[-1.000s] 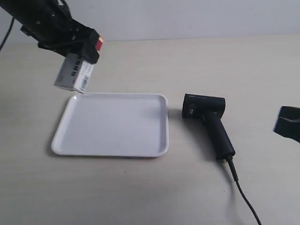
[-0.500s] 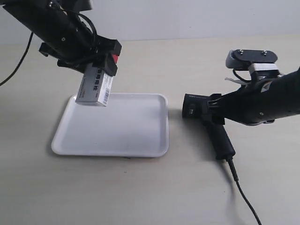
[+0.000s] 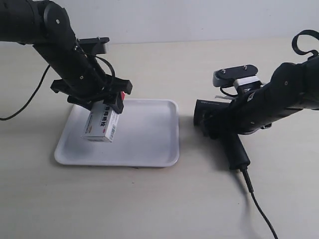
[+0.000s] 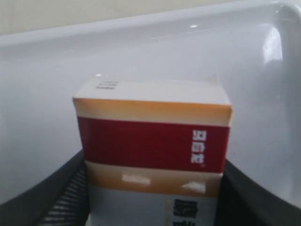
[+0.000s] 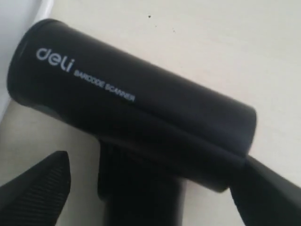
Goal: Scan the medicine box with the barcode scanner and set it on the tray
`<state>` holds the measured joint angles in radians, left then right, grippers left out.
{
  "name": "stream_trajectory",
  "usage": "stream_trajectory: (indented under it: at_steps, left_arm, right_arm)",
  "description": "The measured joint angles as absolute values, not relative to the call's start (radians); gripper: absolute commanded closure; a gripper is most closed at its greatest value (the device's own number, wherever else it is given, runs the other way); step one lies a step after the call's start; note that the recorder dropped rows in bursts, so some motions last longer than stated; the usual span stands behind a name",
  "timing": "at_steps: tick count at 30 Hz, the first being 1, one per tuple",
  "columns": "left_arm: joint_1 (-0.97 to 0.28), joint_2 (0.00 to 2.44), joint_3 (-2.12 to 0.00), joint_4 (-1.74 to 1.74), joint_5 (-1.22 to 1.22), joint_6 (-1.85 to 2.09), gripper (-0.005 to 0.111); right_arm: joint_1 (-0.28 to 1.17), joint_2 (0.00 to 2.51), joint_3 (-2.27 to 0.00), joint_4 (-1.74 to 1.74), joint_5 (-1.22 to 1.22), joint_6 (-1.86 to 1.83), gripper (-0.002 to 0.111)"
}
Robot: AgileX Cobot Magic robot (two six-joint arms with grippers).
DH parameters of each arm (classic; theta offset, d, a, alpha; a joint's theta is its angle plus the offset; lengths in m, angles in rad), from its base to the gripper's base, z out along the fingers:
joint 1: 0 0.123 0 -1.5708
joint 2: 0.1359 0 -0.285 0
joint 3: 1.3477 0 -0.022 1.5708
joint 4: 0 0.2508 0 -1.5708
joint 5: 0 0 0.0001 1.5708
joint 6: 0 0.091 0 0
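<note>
The medicine box [image 3: 101, 125], white with a dark red and tan end, hangs tilted over the left part of the white tray [image 3: 149, 130]; I cannot tell whether it touches the tray. My left gripper [image 3: 110, 101] is shut on its red end. In the left wrist view the medicine box [image 4: 153, 141] sits between dark fingers [image 4: 59, 200] above the tray [image 4: 141, 47]. The black barcode scanner [image 3: 236, 148] lies on the table right of the tray. My right gripper [image 3: 219, 124] hovers over its head, open. In the right wrist view the fingers [image 5: 40, 190] straddle the barcode scanner [image 5: 131, 103] without touching it.
The scanner's black cable [image 3: 259, 209] runs from the handle towards the near right edge of the table. A black cable [image 3: 25, 107] trails from the arm at the exterior view's left. The tray's rim [image 5: 19, 19] shows beside the scanner's head.
The left arm has carried the box down and rightwards, from beyond the tray's far left corner to low over the tray. The right arm has come in from the right and settled over the scanner.
</note>
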<state>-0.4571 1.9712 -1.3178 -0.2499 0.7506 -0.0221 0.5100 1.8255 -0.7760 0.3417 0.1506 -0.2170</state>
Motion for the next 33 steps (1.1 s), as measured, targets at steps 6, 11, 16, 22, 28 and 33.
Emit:
stream_trajectory:
  at_steps: [6, 11, 16, 22, 28, 33]
  left_arm:
    - [-0.457, 1.971, -1.318, -0.250, 0.749, -0.012, 0.107]
    - [-0.457, 1.971, -1.318, -0.250, 0.748, -0.010, 0.107]
    - [-0.457, 1.971, -1.318, -0.250, 0.743, -0.008, 0.107]
    - [-0.457, 1.971, -1.318, -0.247, 0.733, 0.000, 0.107]
    - [-0.457, 1.971, -1.339, -0.219, 0.745, -0.011, 0.107]
    - [-0.457, 1.971, -1.343, -0.137, 0.769, -0.059, 0.107]
  right_arm:
    - [0.510, 1.849, -0.793, 0.326, 0.117, -0.226, 0.067]
    - [0.510, 1.849, -0.793, 0.320, 0.117, -0.228, 0.086]
    - [0.510, 1.841, -0.793, 0.317, 0.132, -0.228, 0.098]
    - [0.510, 1.719, -0.793, 0.289, 0.237, -0.228, 0.104]
    - [0.526, 1.681, -0.793, 0.240, 0.319, -0.202, 0.104]
    - [0.582, 1.669, -0.797, 0.049, 0.358, -0.007, 0.104]
